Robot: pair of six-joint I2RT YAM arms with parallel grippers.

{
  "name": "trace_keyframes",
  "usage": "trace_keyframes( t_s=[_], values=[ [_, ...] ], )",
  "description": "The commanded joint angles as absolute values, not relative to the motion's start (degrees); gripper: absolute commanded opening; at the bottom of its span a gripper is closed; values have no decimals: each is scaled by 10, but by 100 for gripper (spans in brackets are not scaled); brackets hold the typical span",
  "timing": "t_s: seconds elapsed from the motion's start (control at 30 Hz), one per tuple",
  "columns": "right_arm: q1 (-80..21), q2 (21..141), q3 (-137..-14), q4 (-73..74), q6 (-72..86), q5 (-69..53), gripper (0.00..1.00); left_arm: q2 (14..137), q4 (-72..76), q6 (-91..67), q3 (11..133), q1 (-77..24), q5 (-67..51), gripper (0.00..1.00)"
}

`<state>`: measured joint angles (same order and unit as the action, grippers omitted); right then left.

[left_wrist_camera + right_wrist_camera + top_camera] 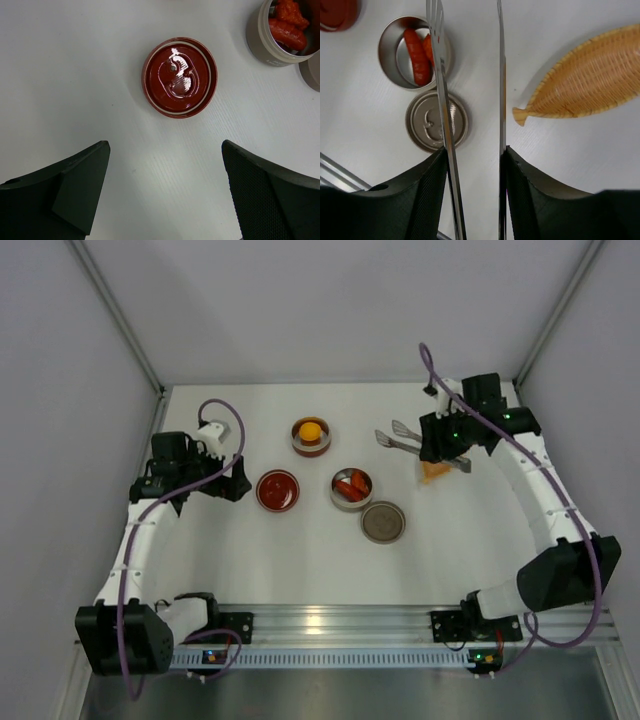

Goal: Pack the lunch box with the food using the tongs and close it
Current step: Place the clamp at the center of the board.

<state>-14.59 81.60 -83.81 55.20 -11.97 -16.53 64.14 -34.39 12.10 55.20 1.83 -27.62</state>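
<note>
The lunch box shows as two round open tins. One tin (311, 443) holds a round orange-yellow lump of food (311, 429). The other tin (351, 497) (387, 47) holds longish red pieces of food (350, 485) (415, 57) (287, 22). My right gripper (437, 445) (474, 152) holds the slim metal tongs (398, 437) (440, 75), one finger pressed on each arm, tips pointing toward the tins. My left gripper (232, 480) (165, 145) hangs open and empty just short of a red lid (277, 490) (180, 76).
A grey metal lid (383, 522) (436, 120) lies flat beside the tin of red pieces. An orange woven leaf-shaped dish (435, 471) (590, 80) lies under the right gripper. White walls close in the table on three sides; a metal rail runs along the near edge.
</note>
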Motion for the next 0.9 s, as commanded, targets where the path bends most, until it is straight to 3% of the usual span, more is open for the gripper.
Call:
trace_keyframes(
  t_s=[0.0, 0.47, 0.87],
  values=[
    [-64, 798, -855, 504, -72, -189, 46, 622, -356, 121, 574, 18, -279, 98],
    [196, 782, -746, 368, -69, -176, 44, 628, -351, 124, 567, 18, -273, 98],
    [237, 947, -767, 314, -101, -166, 45, 647, -336, 120, 560, 18, -273, 98]
  ],
)
